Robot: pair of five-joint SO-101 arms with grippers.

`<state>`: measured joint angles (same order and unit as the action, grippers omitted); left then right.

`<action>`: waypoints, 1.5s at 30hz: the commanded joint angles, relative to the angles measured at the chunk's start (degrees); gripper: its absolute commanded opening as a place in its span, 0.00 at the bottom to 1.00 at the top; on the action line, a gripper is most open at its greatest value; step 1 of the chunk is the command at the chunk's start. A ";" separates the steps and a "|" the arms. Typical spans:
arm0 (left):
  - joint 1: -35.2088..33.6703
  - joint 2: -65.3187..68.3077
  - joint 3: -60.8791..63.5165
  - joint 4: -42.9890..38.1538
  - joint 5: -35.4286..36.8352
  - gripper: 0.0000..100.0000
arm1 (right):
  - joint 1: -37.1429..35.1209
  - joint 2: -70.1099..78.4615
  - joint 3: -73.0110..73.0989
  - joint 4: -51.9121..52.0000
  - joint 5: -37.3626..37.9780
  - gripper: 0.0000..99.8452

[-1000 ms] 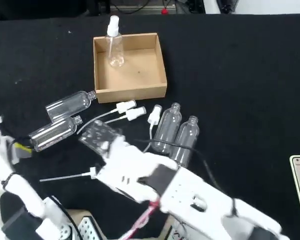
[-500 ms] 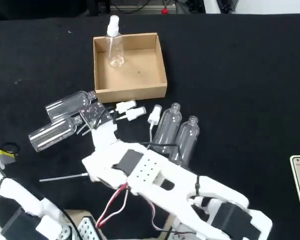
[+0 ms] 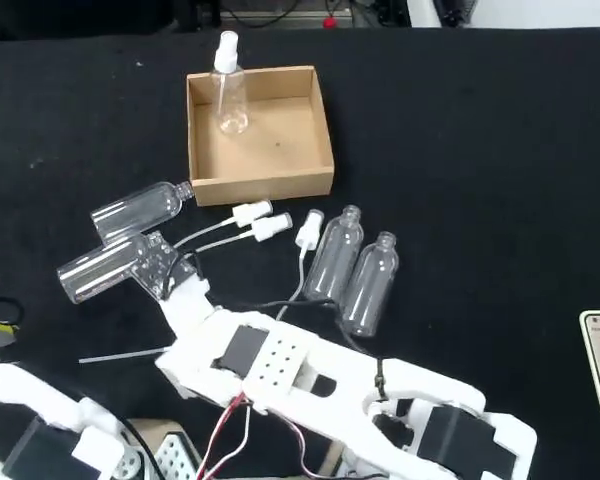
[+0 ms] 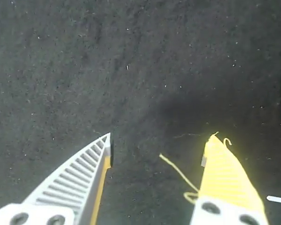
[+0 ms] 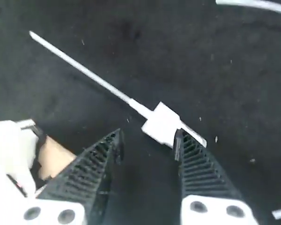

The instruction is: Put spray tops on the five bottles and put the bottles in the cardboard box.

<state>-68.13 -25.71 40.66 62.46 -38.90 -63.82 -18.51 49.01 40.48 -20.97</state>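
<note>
The right claw (image 5: 147, 136) is open, a spray top (image 5: 161, 124) lying just between the tips of its jaws with the thin tube (image 5: 84, 70) stretching away ahead; it looks like light, hard plastic, best pinched across the blocky head, since the tube would likely flex.

cardboard box (image 3: 265, 186) upper centre, bottle (image 3: 229, 100) inside | left pair (image 3: 138, 211) lower-left of it | right pair (image 3: 334, 258) below it | my right gripper (image 3: 153, 259) by left pair
</note>
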 commanded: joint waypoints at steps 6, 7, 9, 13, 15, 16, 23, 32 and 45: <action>-0.48 -1.76 -0.66 -0.44 -0.53 0.31 | 2.73 7.52 -1.98 -7.38 0.88 0.18; -0.40 -1.76 -0.57 -0.44 -0.53 0.31 | 2.73 9.27 -2.95 -7.03 0.79 0.18; -0.40 -1.76 -0.48 -0.44 -0.53 0.31 | 2.46 12.09 -5.14 -5.36 0.70 0.18; -0.40 -1.76 -0.66 -0.44 -0.53 0.31 | 4.04 15.16 -8.57 -0.53 1.05 0.18; -0.40 -1.76 -0.75 -0.44 -0.53 0.31 | 5.63 15.25 -8.75 0.97 1.14 0.18; -0.22 -1.76 -0.75 -0.44 -0.53 0.31 | 6.59 14.99 -8.75 1.58 1.85 0.18; 0.04 -1.76 -0.75 -0.44 -0.53 0.31 | 13.89 12.35 -8.57 7.74 24.44 0.17; 0.04 -1.76 -0.66 -0.44 -0.53 0.31 | 23.38 3.91 -8.66 14.33 62.77 0.17; 0.13 -1.76 -0.48 -0.44 -0.53 0.31 | 11.34 6.20 -8.57 13.10 35.16 0.18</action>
<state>-68.13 -25.71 40.66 62.46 -38.90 -52.40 -15.25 40.13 57.45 15.60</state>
